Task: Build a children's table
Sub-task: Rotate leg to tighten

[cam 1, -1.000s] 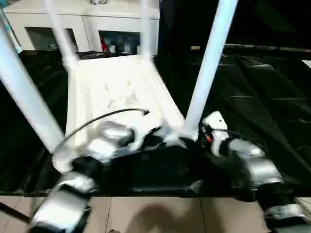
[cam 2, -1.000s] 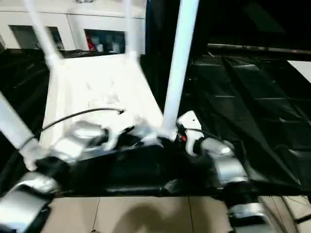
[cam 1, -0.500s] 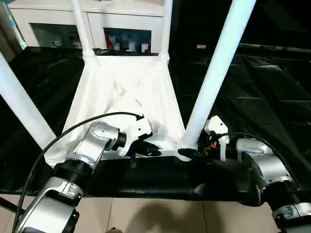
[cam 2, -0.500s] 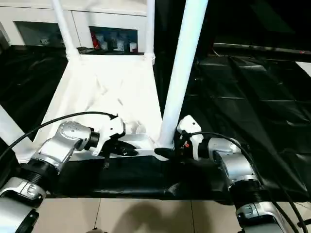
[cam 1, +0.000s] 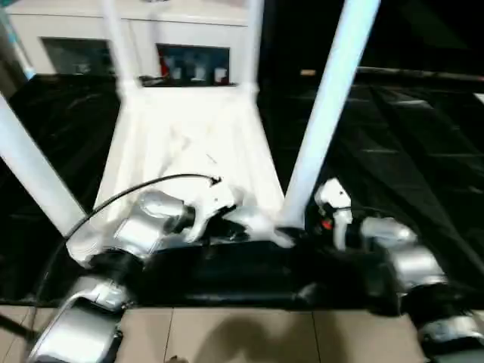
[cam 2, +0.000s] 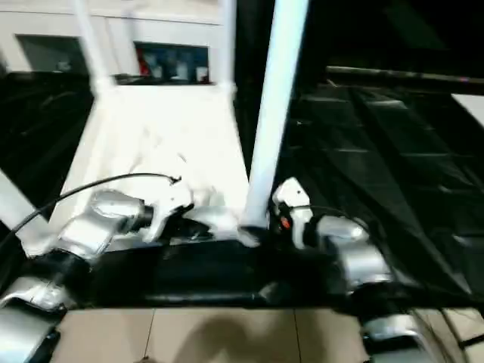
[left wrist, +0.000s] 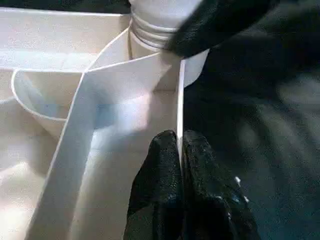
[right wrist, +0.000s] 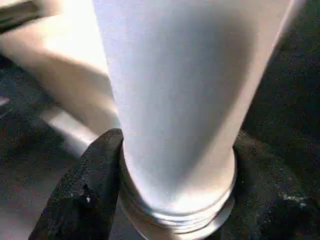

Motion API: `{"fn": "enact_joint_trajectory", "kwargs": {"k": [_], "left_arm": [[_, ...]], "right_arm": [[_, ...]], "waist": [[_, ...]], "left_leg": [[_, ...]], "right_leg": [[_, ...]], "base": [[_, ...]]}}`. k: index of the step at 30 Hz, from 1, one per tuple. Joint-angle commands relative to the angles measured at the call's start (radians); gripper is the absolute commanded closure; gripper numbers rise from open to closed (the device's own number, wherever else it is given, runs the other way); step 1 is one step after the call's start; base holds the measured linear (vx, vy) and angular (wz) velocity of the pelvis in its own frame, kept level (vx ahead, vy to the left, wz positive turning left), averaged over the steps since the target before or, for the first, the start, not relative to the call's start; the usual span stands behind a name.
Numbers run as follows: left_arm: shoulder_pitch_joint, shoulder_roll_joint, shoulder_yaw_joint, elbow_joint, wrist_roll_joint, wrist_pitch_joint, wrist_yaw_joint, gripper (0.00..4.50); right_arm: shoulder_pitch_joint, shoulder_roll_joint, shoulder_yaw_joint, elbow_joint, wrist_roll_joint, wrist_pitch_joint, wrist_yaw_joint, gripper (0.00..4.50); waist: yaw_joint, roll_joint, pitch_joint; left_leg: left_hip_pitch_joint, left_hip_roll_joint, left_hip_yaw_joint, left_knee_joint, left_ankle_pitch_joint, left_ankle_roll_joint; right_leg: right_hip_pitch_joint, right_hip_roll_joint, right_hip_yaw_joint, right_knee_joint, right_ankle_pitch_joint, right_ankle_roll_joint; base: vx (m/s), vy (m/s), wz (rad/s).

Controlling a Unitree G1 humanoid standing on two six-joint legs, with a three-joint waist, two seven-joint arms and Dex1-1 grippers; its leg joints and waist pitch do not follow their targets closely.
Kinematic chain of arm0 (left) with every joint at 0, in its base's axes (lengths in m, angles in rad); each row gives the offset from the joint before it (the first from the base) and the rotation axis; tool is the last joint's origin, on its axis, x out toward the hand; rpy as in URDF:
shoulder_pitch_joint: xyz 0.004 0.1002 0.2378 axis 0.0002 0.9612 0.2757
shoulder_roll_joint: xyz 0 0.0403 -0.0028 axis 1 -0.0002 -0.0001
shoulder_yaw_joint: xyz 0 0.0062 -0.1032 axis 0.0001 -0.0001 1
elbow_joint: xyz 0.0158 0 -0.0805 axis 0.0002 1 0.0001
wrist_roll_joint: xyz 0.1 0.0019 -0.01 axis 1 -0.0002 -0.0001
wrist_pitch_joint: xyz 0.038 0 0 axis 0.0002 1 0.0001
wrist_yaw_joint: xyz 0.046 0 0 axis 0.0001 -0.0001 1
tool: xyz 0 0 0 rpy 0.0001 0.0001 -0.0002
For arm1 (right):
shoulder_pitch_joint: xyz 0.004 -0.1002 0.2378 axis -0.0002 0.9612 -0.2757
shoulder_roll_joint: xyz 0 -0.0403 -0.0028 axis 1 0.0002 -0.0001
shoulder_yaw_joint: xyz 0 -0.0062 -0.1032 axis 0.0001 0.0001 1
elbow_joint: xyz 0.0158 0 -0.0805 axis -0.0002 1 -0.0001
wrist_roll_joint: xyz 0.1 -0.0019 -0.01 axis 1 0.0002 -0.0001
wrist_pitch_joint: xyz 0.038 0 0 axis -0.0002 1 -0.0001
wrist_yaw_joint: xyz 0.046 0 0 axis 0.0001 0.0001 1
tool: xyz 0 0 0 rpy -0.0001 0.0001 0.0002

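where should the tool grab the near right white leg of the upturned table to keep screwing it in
Low on the long white tubular leg, just above its ribbed collar at the corner socket, from the robot's right side. The right tool already has a black finger on each side there; the round tube lets fingers wrap it, and a low hold limits wobble.

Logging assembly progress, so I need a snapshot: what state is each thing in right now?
Small white plastic children's table: upside down, four tubular legs up.
Near right white leg: upright in its corner socket.
Left gripper: shut on the tabletop's rim wall.
Right gripper: clamped around that leg's base.
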Motion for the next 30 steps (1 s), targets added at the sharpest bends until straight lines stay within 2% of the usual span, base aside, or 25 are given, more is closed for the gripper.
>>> {"fn": "enact_joint_trajectory", "kwargs": {"k": [1,2,3,6,7,8,10,11,13,15,16,17,18,19,20,23,24,27,29,30], "left_arm": [[0.014,-0.025,0.011,0.062,0.001,0.026,0.099,4.5],[0.006,-0.038,0.018,0.075,0.003,0.035,0.135,4.5],[-0.01,-0.073,0.024,0.09,0.004,0.049,0.183,4.5],[-0.02,-0.111,0.014,0.097,0.012,0.06,0.206,4.5],[-0.025,-0.121,0.01,0.109,0.016,0.052,0.205,4.5],[-0.03,-0.128,0.008,0.119,0.019,0.044,0.205,4.5],[-0.038,-0.134,-0.001,0.137,0.023,0.026,0.191,4.5],[-0.038,-0.13,-0.002,0.137,0.023,0.027,0.184,4.5],[-0.038,-0.123,-0.005,0.136,0.022,0.026,0.175,4.5],[-0.034,-0.107,-0.009,0.131,0.016,0.022,0.144,4.5],[-0.031,-0.097,-0.012,0.127,0.014,0.017,0.125,4.5],[-0.028,-0.089,-0.015,0.122,0.013,0.004,0.106,4.5],[-0.018,-0.069,-0.02,0.111,0.01,-0.003,0.062,4.5],[-0.003,-0.041,-0.028,0.096,0.004,-0.029,-0.008,4.5],[0.002,-0.034,-0.03,0.092,0.002,-0.037,-0.027,4.5],[0.012,-0.009,-0.038,0.08,0.0,-0.025,-0.073,4.5],[0.024,0.012,-0.04,0.062,-0.011,-0.031,-0.12,4.5],[0.051,0.045,-0.037,0.004,-0.056,-0.04,-0.227,4.5],[0.067,0.065,-0.043,-0.032,-0.076,-0.042,-0.289,4.5],[0.074,0.078,-0.048,-0.05,-0.082,-0.028,-0.321,4.5]], "right_arm": [[0.009,0.012,-0.002,0.023,-0.036,0.022,-0.089,1.78],[0.01,0.027,-0.009,0.024,-0.036,0.025,-0.122,1.78],[0.01,0.072,-0.01,0.025,-0.046,0.033,-0.194,1.78],[0.01,0.128,0.006,0.021,-0.057,0.041,-0.248,1.78],[0.009,0.147,0.01,0.019,-0.05,0.036,-0.243,1.78],[0.008,0.162,0.013,0.017,-0.043,0.031,-0.24,1.78],[0.008,0.172,0.035,0.004,-0.045,0.005,-0.206,1.78],[0.009,0.165,0.041,-0.003,-0.039,-0.001,-0.176,1.78],[0.009,0.155,0.041,-0.009,-0.033,-0.006,-0.154,1.08],[0.007,0.135,0.03,-0.021,-0.012,0.003,-0.116,1.02],[0.007,0.119,0.029,-0.027,-0.004,0.008,-0.091,0.87],[0.007,0.106,0.03,-0.033,-0.001,0.011,-0.068,0.87],[0.012,0.067,0.045,-0.048,-0.002,0.013,-0.001,0.72],[0.022,0.011,0.067,-0.07,-0.002,0.012,0.095,0.63],[0.025,-0.004,0.073,-0.076,-0.002,0.012,0.122,0.57],[0.033,-0.045,0.076,-0.094,0.009,0.017,0.19,0.57],[0.036,-0.076,0.072,-0.103,0.019,0.015,0.241,0.57],[0.034,-0.115,0.057,-0.106,0.031,-0.001,0.305,0.57],[0.034,-0.129,0.054,-0.113,0.043,0.0,0.329,0.57],[0.035,-0.136,0.054,-0.119,0.051,0.001,0.346,0.57]], "waist": [[0.002,-0.016,-0.045],[0.001,-0.018,-0.045],[0.003,-0.011,-0.046],[0.001,-0.009,-0.048],[-0.001,-0.01,-0.047],[-0.002,-0.006,-0.048],[-0.002,-0.008,-0.049],[-0.001,-0.008,-0.049],[-0.001,-0.008,-0.047],[-0.001,-0.009,-0.048],[-0.001,-0.014,-0.048],[0.0,-0.011,-0.048],[0.0,-0.013,-0.047],[0.003,-0.014,-0.048],[0.004,-0.015,-0.049],[0.005,-0.016,-0.048],[0.006,-0.019,-0.049],[0.004,-0.015,-0.051],[0.003,-0.018,-0.051],[0.007,-0.015,-0.053]], "left_leg": [[0.008,0.013,0.001,-0.064,-0.257,0.016],[0.006,0.011,0.0,-0.064,-0.26,0.022],[0.006,0.012,-0.001,-0.065,-0.257,0.021],[0.005,0.013,-0.004,-0.067,-0.259,0.021],[0.003,0.012,-0.004,-0.068,-0.256,0.022],[0.002,0.011,-0.003,-0.068,-0.258,0.025],[0.003,0.011,-0.003,-0.068,-0.262,0.028],[0.003,0.011,-0.003,-0.068,-0.266,0.031],[0.002,0.012,-0.003,-0.069,-0.27,0.033],[0.002,0.012,-0.003,-0.069,-0.28,0.039],[-0.001,0.012,-0.004,-0.069,-0.276,0.042],[0.0,0.013,-0.004,-0.069,-0.269,0.045],[0.001,0.013,-0.003,-0.068,-0.265,0.048],[-0.001,0.013,-0.005,-0.068,-0.256,0.051],[-0.002,0.015,-0.002,-0.065,-0.244,0.066],[-0.004,0.014,-0.002,-0.066,-0.235,0.071],[-0.004,0.018,-0.002,-0.064,-0.221,0.074],[-0.005,0.02,-0.002,-0.063,-0.209,0.081],[-0.005,0.02,0.0,-0.062,-0.194,0.087],[0.0,0.022,0.001,-0.06,-0.179,0.09]], "right_leg": [[0.035,-0.046,0.03,-0.096,-0.353,-0.164],[0.038,-0.046,0.029,-0.098,-0.368,-0.154],[0.036,-0.048,0.03,-0.098,-0.367,-0.151],[0.035,-0.045,0.028,-0.097,-0.343,-0.15],[0.037,-0.044,0.028,-0.095,-0.331,-0.151],[0.037,-0.043,0.028,-0.096,-0.316,-0.153],[0.038,-0.042,0.028,-0.095,-0.297,-0.158],[0.038,-0.044,0.028,-0.095,-0.297,-0.16],[0.039,-0.044,0.028,-0.096,-0.31,-0.159],[0.039,-0.045,0.028,-0.098,-0.323,-0.157],[0.041,-0.045,0.027,-0.098,-0.325,-0.155],[0.04,-0.046,0.027,-0.098,-0.323,-0.156],[0.04,-0.045,0.028,-0.097,-0.311,-0.161],[0.046,-0.045,0.026,-0.097,-0.304,-0.16],[0.045,-0.045,0.028,-0.092,-0.269,-0.166],[0.045,-0.047,0.027,-0.092,-0.281,-0.17],[0.045,-0.049,0.027,-0.089,-0.268,-0.182],[0.044,-0.048,0.026,-0.083,-0.225,-0.208],[0.043,-0.047,0.027,-0.079,-0.194,-0.22],[0.043,-0.048,0.028,-0.076,-0.161,-0.23]], "base": [[0.0,0.0,0.0],[0.0,0.0,0.0],[0.0,0.0,0.0],[0.0,0.0,0.0],[0.0,0.0,0.0],[0.0,0.0,0.0],[0.0,0.0,0.0],[0.0,0.0,0.0],[0.0,0.0,0.0],[0.0,0.0,0.0],[0.0,0.0,0.0],[0.0,0.0,0.0],[0.0,0.0,0.0],[0.0,0.0,0.0],[0.0,0.0,0.0],[0.0,0.0,0.0],[0.0,0.0,0.0],[0.0,0.0,0.0],[0.0,0.0,0.0],[0.0,0.0,0.0]]}}
